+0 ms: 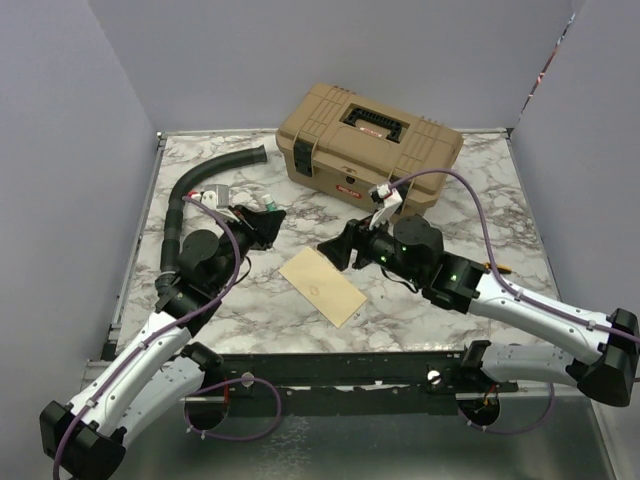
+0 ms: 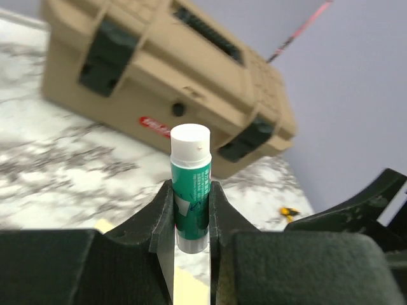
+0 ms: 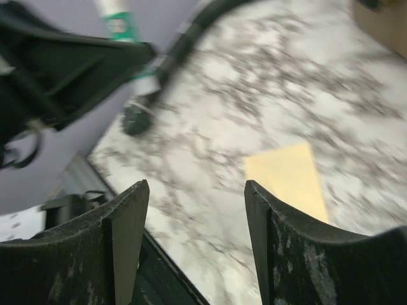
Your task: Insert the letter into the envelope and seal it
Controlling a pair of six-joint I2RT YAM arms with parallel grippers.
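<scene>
Room: plain grey-lilac walls [image 1: 80, 150] close in the bench [image 1: 500, 200] at the left, back and right.
Bench: white marble with grey veining; its front edge meets a dark metal rail [image 1: 340, 368].
Back edge: a tan toolbox [image 1: 370, 145] stands there, lid shut, with a black corrugated hose [image 1: 200, 190] curving at the back left.
Envelope [image 1: 322, 286]: lies flat and askew near the middle front, with bare marble on all four sides, well apart from the toolbox.
Left jaws: closed on a green glue stick [image 2: 190, 184], white cap up, raised left of the envelope.
Right jaws: spread wide and holding nothing, near the envelope's far corner.
Right margin: a small yellow item [image 1: 503, 268] lies near the bench edge.
</scene>
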